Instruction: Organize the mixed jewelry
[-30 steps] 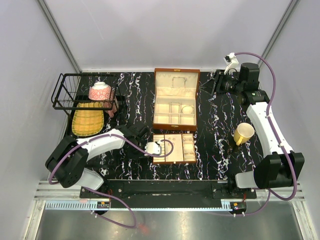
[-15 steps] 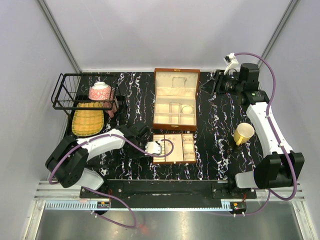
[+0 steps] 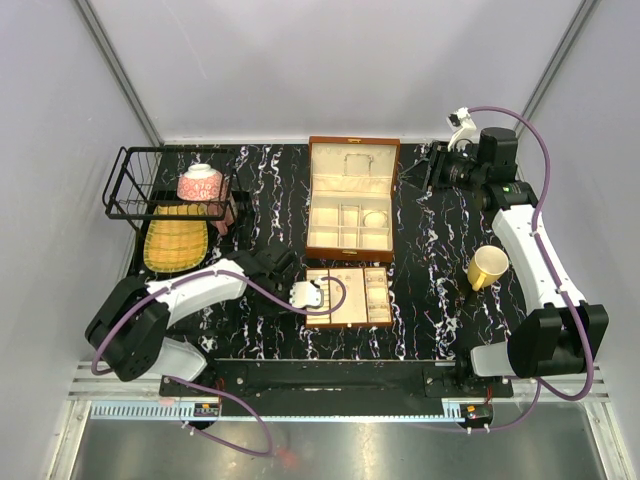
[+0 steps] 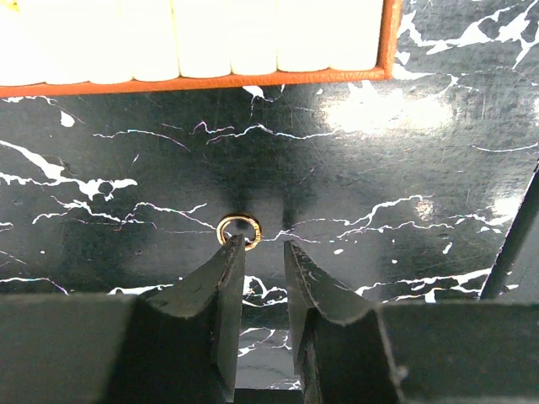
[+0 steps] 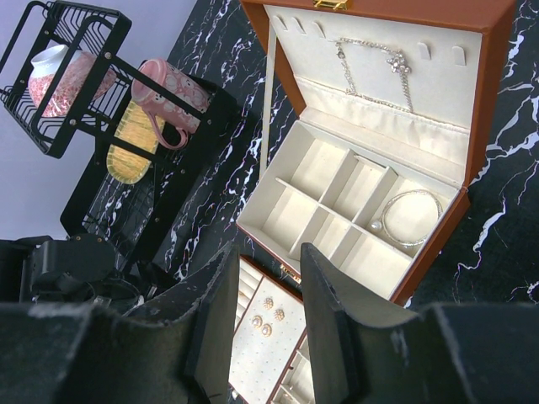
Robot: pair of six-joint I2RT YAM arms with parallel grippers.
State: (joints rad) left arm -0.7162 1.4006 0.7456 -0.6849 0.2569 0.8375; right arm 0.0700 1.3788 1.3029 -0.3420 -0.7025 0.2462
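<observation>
Well, a small gold ring (image 4: pixel 239 230) lies flat on the black marble bench (image 4: pixel 404 151), right at the tip of one of the left arm's fingers (image 4: pixel 221 290), which stand slightly parted and grasp nothing. From above, that wrist hides the ring, and the tray (image 4: pixel 253 82) just beyond is in frame. Well apart, the right arm's fingers (image 5: pixel 215 316) hang released to the right of the brown box (image 5: pixel 495 50), which holds a pale bangle (image 5: pixel 410 217) and a chain (image 5: pixel 370 59).
</observation>
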